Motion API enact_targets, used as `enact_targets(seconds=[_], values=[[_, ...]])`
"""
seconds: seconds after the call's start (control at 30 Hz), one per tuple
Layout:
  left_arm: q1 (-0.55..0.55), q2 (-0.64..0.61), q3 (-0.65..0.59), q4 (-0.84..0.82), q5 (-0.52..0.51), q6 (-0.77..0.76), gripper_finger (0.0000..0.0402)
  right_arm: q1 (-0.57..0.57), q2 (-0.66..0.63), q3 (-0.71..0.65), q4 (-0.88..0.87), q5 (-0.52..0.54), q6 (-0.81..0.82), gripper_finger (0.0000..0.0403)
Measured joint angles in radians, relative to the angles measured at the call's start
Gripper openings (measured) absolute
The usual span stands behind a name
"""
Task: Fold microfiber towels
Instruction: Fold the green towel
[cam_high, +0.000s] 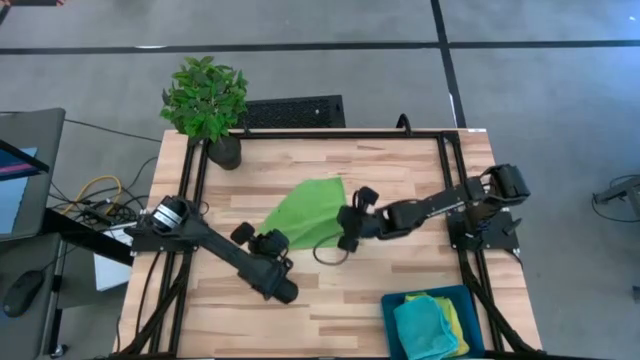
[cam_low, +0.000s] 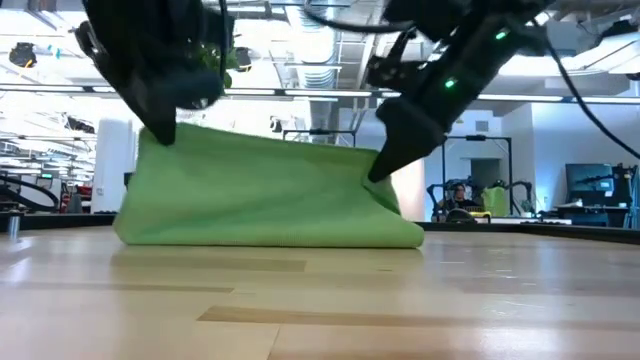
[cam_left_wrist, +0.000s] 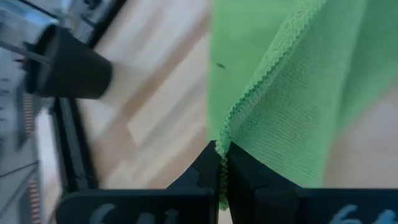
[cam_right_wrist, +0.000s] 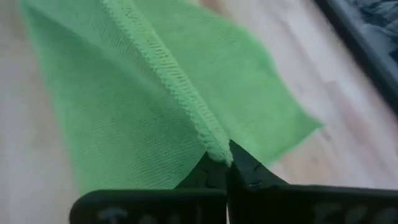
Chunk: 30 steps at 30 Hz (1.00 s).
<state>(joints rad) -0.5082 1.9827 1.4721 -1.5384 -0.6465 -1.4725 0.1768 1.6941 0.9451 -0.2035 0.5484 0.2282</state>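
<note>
A lime green microfiber towel (cam_high: 305, 210) is held up between my two grippers in the middle of the table. Its lower part (cam_low: 270, 238) lies on the wood. My left gripper (cam_high: 268, 240) is shut on the towel's near-left end, also seen in the low view (cam_low: 160, 130). My right gripper (cam_high: 346, 232) is shut on the near-right end (cam_low: 385, 165). A turquoise towel (cam_high: 422, 328) and a yellow towel (cam_high: 457, 318) lie bunched in a blue bin. My left gripper pinches the towel's stitched hem (cam_left_wrist: 221, 149) between its two fingers, slanting down from the near-left. The cloth spreads away from the fingertips and hangs down to the table. One layer or several, I cannot tell. My right gripper pinches the stitched hem (cam_right_wrist: 216, 150) between its two fingers, slanting down from the right. The cloth falls away on both sides of the hem like a ridge. The top edge (cam_low: 280, 140) runs between the two grippers with little sag.
The blue bin (cam_high: 392, 305) stands at the near right corner. A potted plant (cam_high: 207, 100) stands at the far left corner, with a black keyboard (cam_high: 295, 110) beyond the far edge. A dark cable loop (cam_high: 328, 256) lies near the right gripper. Black rails (cam_high: 450, 150) frame the table.
</note>
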Motion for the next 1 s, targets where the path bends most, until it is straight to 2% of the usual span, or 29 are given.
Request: enact_targets(seconds=[0.23, 0.43, 0.57, 0.77, 1.0], values=[[0.124, 0.000, -0.087, 0.020, -0.033, 0.031, 0.0005, -0.113, 0.000, 0.000, 0.033, -0.008, -0.076, 0.0012], [0.214, 0.000, -0.115, 0.071, -0.048, 0.102, 0.0006, -0.174, 0.001, 0.000, 0.029, -0.101, -0.128, 0.0011], [0.260, 0.000, -0.116, 0.073, -0.048, 0.126, 0.0015, -0.195, 0.001, 0.000, 0.032, -0.105, -0.132, 0.0020], [0.319, 0.000, -0.116, 0.072, -0.046, 0.217, 0.0051, -0.215, 0.001, 0.000, 0.029, -0.112, -0.139, 0.0036], [0.371, 0.000, -0.116, 0.079, -0.039, 0.239, 0.0109, -0.234, 0.001, 0.000, 0.030, -0.192, -0.159, 0.0070]])
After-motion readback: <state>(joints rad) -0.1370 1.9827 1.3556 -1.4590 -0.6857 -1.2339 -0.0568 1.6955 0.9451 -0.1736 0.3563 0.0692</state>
